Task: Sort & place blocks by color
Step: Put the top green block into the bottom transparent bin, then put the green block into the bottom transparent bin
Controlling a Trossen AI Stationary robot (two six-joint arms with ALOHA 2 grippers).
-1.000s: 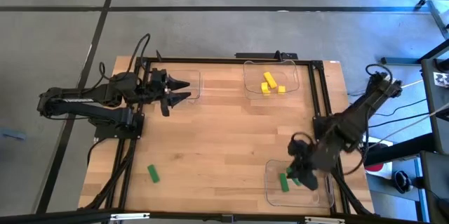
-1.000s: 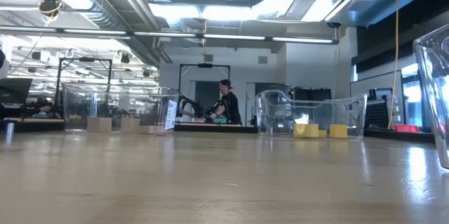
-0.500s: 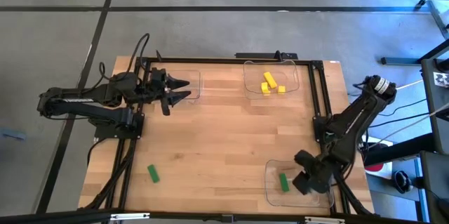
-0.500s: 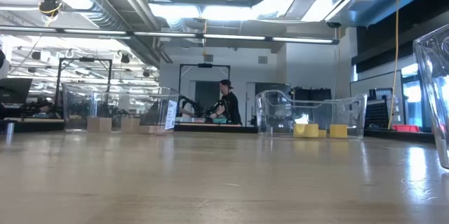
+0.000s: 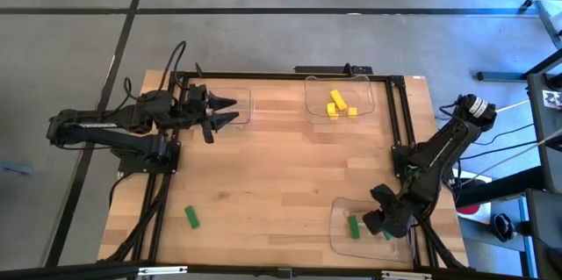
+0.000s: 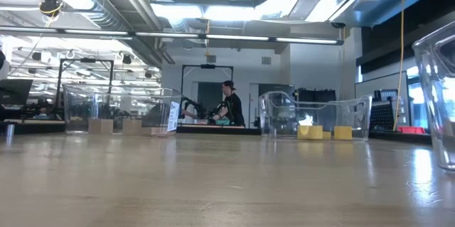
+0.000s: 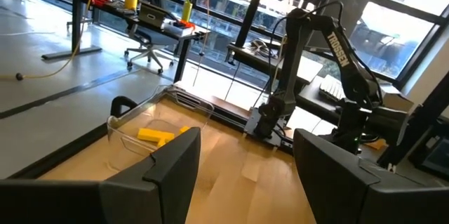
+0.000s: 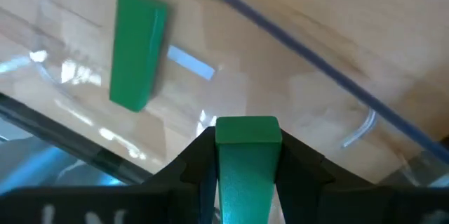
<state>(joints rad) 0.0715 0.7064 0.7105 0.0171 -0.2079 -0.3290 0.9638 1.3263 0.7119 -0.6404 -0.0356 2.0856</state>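
My right gripper (image 8: 242,155) is clamped on a green block (image 8: 244,164) over the clear tray (image 5: 338,245) at the near right corner of the surface (image 5: 272,175); another green bar (image 8: 137,49) lies inside that tray. A third green block (image 5: 191,218) sits alone near the left front. Yellow blocks (image 5: 338,104) rest in the far tray (image 5: 309,87). My left gripper (image 5: 226,111) hovers at the far left, fingers apart.

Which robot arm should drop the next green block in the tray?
The right one. Its claw already grips a green block above the tray holding another green block. The left claw waits far off.
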